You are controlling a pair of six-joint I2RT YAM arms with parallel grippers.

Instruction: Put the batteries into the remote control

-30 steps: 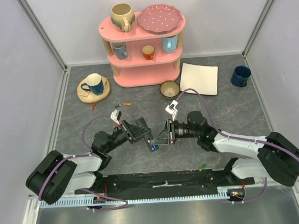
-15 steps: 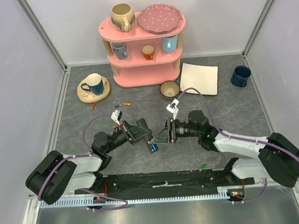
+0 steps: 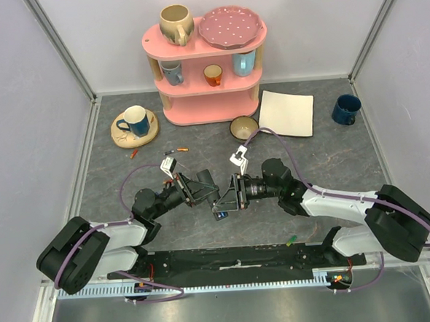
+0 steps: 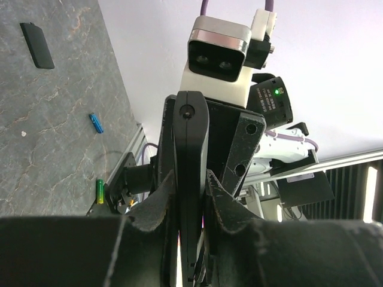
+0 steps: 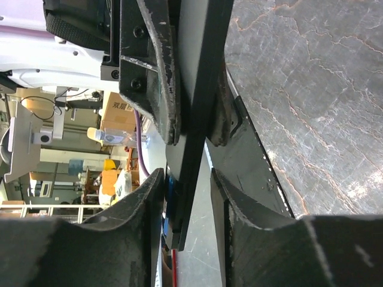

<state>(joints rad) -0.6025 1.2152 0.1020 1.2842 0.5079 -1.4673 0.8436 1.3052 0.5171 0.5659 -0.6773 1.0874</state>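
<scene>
My left gripper (image 3: 211,196) is shut on the black remote control (image 3: 218,207) and holds it edge-on above the table's middle; the left wrist view shows the remote (image 4: 190,137) clamped between my fingers. My right gripper (image 3: 225,202) faces it, jaws open and straddling the remote's free end (image 5: 200,89). A blue battery (image 5: 172,197) lies between my right gripper's left finger (image 5: 140,203) and the remote; the other finger stands clear of it. A loose blue battery (image 4: 96,122) and a green battery (image 4: 100,190) lie on the table. The green one also shows in the top view (image 3: 291,238).
A flat black cover piece (image 4: 37,45) lies on the table. Orange batteries (image 3: 179,150) lie near a saucer holding a blue cup (image 3: 133,122). A pink shelf (image 3: 208,66), a bowl (image 3: 244,128), a white napkin (image 3: 286,113) and a blue mug (image 3: 345,109) stand at the back.
My right gripper has moved slightly left, its fingers still at the remote's end. My left gripper and the remote have stayed nearly still.
</scene>
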